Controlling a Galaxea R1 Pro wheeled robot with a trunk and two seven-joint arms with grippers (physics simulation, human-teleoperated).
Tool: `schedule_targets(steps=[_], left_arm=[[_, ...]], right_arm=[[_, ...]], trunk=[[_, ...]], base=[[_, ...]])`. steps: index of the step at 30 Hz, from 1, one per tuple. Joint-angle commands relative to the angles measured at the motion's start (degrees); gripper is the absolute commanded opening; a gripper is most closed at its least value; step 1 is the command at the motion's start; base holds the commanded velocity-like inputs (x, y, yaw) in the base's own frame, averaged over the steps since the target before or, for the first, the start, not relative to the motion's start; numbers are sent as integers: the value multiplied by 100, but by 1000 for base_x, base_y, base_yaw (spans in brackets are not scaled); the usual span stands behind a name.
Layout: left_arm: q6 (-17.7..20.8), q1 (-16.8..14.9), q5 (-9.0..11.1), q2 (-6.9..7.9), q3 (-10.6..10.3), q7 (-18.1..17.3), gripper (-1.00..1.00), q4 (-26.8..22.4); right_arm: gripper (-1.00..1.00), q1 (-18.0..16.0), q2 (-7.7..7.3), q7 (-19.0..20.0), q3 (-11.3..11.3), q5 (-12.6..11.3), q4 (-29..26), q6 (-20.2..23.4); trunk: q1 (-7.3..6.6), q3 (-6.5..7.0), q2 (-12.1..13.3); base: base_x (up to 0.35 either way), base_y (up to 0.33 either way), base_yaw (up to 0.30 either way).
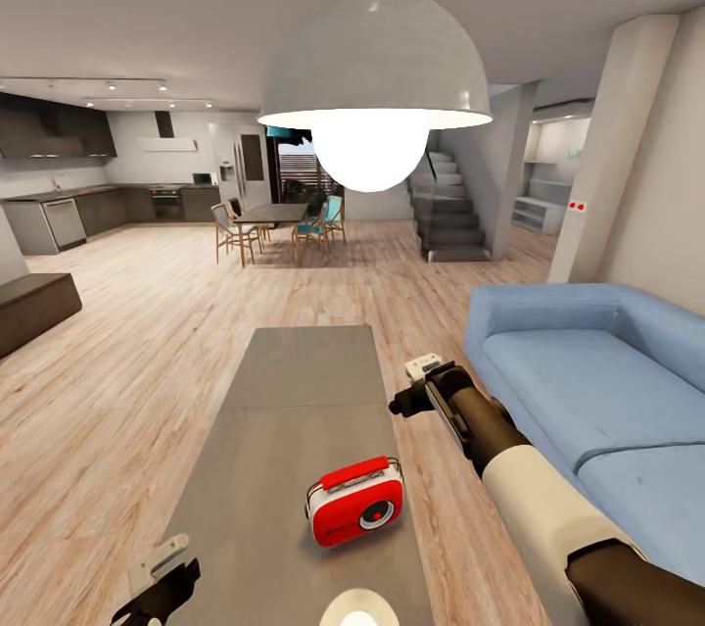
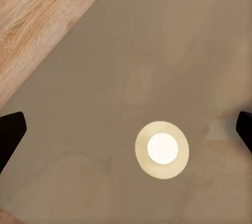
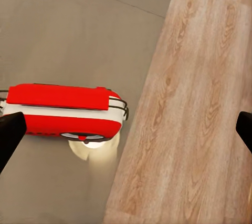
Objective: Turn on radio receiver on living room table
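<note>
The red radio receiver stands upright on the near part of the long grey table, its round dial facing me. My right gripper hovers open above the table's right edge, beyond and to the right of the radio and apart from it. The right wrist view looks down on the radio's red top handle and white side; the open gripper has nothing between its fingers. Over the table's near left corner my left gripper is open. The left wrist view has bare table top under that gripper.
A white dome pendant lamp hangs over the table, and its reflection shines on the glossy top. A blue sofa runs along the right. Wood floor lies to the left. A dining table with chairs and stairs stand far back.
</note>
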Motion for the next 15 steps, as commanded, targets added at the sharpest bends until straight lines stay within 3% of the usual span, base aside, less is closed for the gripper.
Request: schedule_targets(steps=[1,15], left_arm=[[0,0,0,0,0,1,100,-1],[0,0,8,-5,-2,1,100,-6]], right_arm=[[100,0,0,0,0,1,0,-1],[100,1,-59,-90,1,47,0,-105]], trunk=[[0,0,0],[0,0,0]], base=[[0,0,0],[0,0,0]])
